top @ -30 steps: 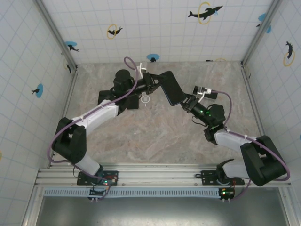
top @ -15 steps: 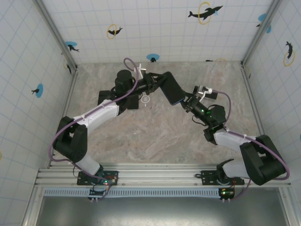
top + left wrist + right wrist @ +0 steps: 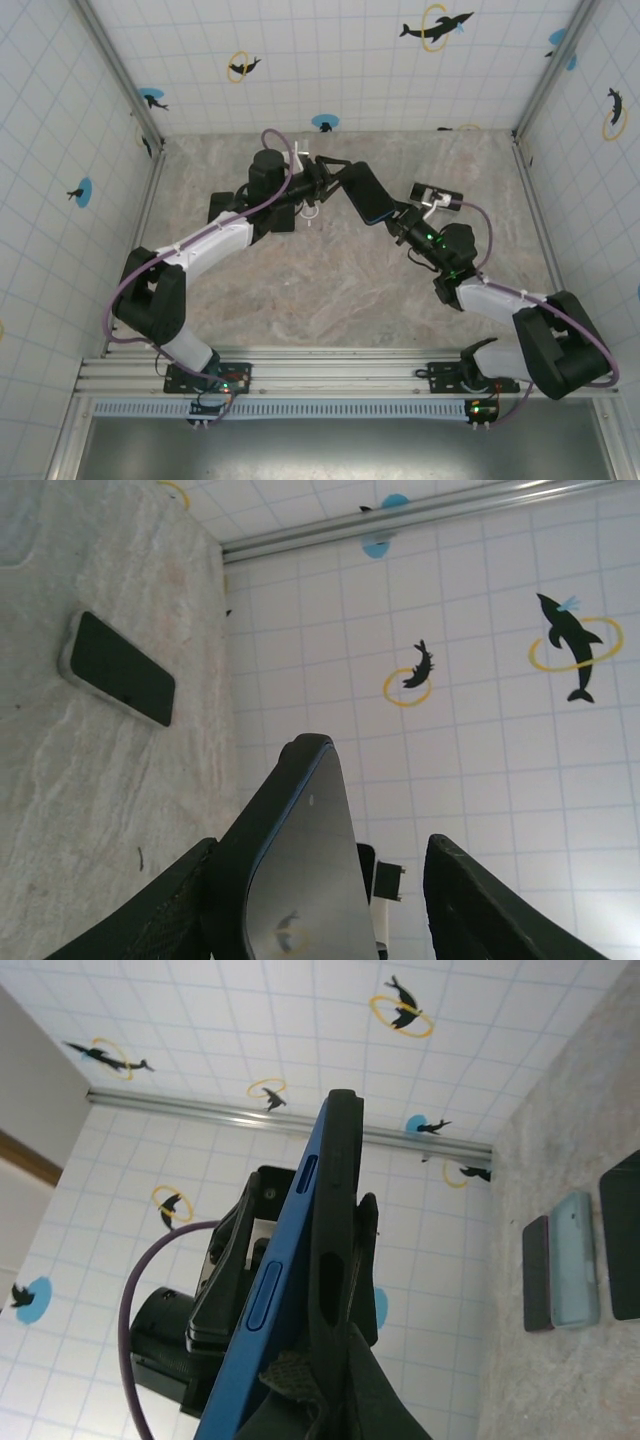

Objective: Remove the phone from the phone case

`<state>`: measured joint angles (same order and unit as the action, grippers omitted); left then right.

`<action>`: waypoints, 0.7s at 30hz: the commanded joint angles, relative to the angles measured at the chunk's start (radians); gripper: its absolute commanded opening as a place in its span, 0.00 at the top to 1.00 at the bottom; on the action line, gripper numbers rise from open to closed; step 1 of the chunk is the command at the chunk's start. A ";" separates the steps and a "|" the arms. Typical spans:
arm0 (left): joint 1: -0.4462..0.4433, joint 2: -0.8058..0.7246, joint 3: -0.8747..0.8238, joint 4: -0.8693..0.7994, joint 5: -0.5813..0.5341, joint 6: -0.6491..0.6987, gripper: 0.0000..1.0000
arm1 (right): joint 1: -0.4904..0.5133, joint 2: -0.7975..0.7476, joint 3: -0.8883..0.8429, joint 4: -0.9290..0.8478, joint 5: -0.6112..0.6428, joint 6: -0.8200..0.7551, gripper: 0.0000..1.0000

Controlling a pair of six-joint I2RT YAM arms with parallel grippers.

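Top view: the case (image 3: 365, 192) hangs tilted in the air above the table (image 3: 330, 290); my left gripper (image 3: 328, 182) is at the case's far-left end; my right gripper (image 3: 398, 215) is at its near-right end.

Right wrist: the blue phone (image 3: 285, 1290) shows edge-on, its buttons bare, just beside the case's black rim; the rim's button slots sit off the buttons, so I judge this edge partly out of the case; my right hand looks clamped on the case's lower end.

Left wrist: the case's dark face rises between my fingers (image 3: 165, 915); one finger touches the case, and a gap shows on the case's other side; this hand is opening, not gripping; a second phone (image 3: 120, 667) lies on the table, well apart from the case.

Progress: lifted and held only at the near-right end of the case; one edge seemingly started; phone not yet free.

Left to do: peel the rest of the case off the phone and part the two.
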<state>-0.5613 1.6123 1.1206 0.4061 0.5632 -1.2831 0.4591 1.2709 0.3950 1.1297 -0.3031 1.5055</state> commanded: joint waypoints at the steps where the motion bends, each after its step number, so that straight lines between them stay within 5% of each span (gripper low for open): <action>1: 0.005 -0.038 -0.013 -0.053 -0.045 0.005 0.43 | 0.009 -0.054 -0.014 -0.051 0.089 -0.013 0.93; 9: -0.040 -0.148 -0.128 -0.060 -0.128 -0.066 0.42 | 0.018 -0.044 -0.011 -0.074 0.180 -0.025 0.93; 21: -0.285 -0.217 -0.234 0.096 -0.414 -0.330 0.42 | 0.079 -0.002 0.011 -0.064 0.353 -0.046 0.94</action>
<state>-0.8131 1.4044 0.8932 0.4236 0.2577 -1.5089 0.5213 1.2663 0.3897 0.9894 -0.0303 1.4731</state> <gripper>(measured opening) 0.577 0.075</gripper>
